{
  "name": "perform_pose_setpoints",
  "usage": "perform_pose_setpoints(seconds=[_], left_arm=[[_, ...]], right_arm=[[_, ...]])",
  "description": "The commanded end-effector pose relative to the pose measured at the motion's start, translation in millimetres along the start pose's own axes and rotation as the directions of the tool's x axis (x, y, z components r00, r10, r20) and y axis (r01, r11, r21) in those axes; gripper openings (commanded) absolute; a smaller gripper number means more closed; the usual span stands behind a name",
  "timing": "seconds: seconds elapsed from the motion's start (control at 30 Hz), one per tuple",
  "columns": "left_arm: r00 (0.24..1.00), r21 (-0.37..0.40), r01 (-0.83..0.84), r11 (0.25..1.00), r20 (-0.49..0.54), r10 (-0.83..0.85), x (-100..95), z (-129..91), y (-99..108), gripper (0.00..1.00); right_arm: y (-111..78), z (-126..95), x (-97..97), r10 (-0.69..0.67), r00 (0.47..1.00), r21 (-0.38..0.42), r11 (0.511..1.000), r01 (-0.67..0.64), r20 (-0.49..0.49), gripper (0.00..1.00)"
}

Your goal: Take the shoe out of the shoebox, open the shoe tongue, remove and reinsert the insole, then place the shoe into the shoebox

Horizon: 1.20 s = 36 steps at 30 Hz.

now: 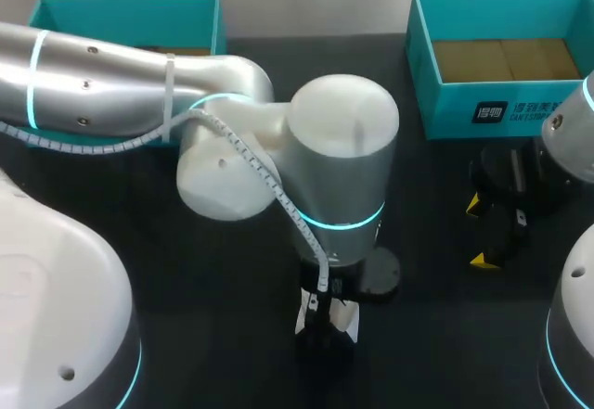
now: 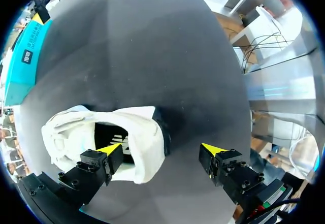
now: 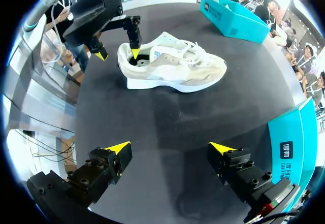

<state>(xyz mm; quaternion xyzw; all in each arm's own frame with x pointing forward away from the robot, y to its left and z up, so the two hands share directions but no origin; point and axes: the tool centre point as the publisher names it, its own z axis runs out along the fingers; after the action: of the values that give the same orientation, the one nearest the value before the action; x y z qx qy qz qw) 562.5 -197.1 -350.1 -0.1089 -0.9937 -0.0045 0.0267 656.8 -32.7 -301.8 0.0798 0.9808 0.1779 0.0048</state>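
The left arm (image 1: 334, 168) stood over the head view's lower middle, the left gripper (image 2: 161, 150) spread wide, one tip inside the shoe (image 2: 144, 132). The right gripper (image 3: 169, 148) gaped, with the shoe well ahead.

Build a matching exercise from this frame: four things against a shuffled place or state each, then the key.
Things
1. shoe
2. left gripper
3. right gripper
4. right-hand teal box

States
A. open, above bare table, nothing between its fingers
B. open, one fingertip at the shoe's opening
C. standing on its sole, outside the box
D. brown bottom showing, no shoe inside

Pairs: 1-C, 2-B, 3-A, 4-D
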Motion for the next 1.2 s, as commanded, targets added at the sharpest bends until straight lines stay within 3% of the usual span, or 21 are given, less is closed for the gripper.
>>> perform_pose_setpoints(seconds=[0.03, 0.8, 0.93, 1.03, 1.13, 1.2], left_arm=[[1.000, -0.002, 0.002, 1.000, -0.004, -0.002, -0.8, 15, -5, 1.00], [0.999, 0.005, 0.016, 1.000, 0.037, -0.017, -6.7, 45, -6, 0.99], [0.999, 0.002, 0.013, 1.000, 0.044, -0.013, -6.4, 47, -9, 0.85], [0.999, 0.009, 0.006, 1.000, 0.043, -0.006, -6.3, 47, -10, 0.47], [0.999, 0.007, 0.007, 1.000, 0.043, -0.007, -6.9, 46, -10, 0.25], [0.999, 0.007, 0.009, 1.000, 0.042, -0.010, -7.7, 46, -10, 0.00]], right_arm=[[0.2, 1, 1.0, 0.001, 1.000, 0.002, 1.000, -0.001, 0.003, 1.00], [0.2, 1, 1.0, 0.001, 1.000, 0.002, 1.000, -0.001, 0.003, 1.00], [0.2, 1, 1.0, 0.001, 1.000, 0.002, 1.000, -0.001, 0.003, 1.00], [0.2, 1, 1.0, 0.001, 1.000, 0.002, 1.000, -0.001, 0.003, 1.00], [0.2, 1, 1.0, 0.001, 1.000, 0.002, 1.000, -0.001, 0.003, 1.00], [0.2, 1, 1.0, 0.001, 1.000, 0.002, 1.000, -0.001, 0.003, 1.00]])
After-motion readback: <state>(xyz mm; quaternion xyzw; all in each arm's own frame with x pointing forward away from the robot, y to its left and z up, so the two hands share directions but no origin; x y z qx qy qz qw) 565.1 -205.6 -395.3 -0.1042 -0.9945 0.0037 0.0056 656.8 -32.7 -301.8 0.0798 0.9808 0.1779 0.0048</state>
